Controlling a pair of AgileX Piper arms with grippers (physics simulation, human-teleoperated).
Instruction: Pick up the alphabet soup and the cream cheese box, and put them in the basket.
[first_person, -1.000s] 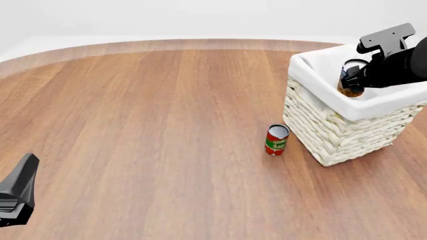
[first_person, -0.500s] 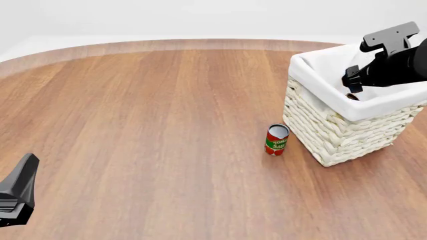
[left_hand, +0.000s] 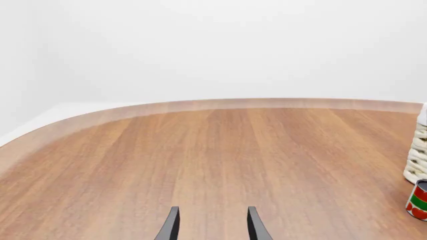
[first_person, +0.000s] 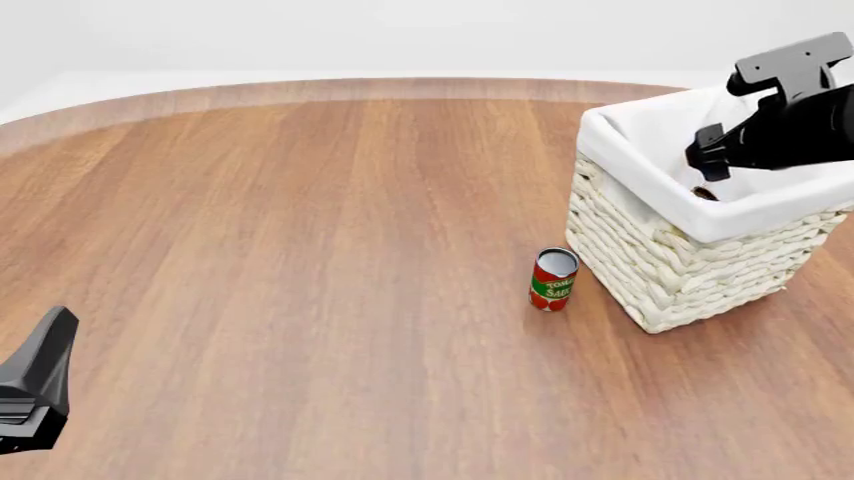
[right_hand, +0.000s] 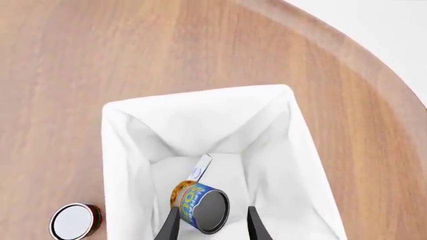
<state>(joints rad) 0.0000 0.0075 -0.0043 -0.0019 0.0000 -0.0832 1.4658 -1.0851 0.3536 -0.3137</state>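
Observation:
The alphabet soup (right_hand: 200, 206), blue and yellow-orange, lies on its side inside the basket (right_hand: 120, 150). The cream cheese box (right_hand: 199, 167) stands on edge behind it on the white liner. My right gripper (right_hand: 212, 220) is open and empty just above the can. In the front view it (first_person: 709, 165) hovers over the basket (first_person: 641, 130) at the right, where only a sliver of the can (first_person: 703, 193) shows. My left gripper (left_hand: 212, 229) is open and empty, low at the near left (first_person: 40, 370).
A red-and-green tomato sauce can (first_person: 553, 279) stands upright on the wooden table just left of the basket. It also shows in the right wrist view (right_hand: 75, 221) and in the left wrist view (left_hand: 419, 200). The table's curved far edge (first_person: 400, 85) runs along the back.
One second ago my right gripper held the alphabet soup over the basket. It has let go, the can now lies inside, and the gripper has risen slightly. The left arm has not moved.

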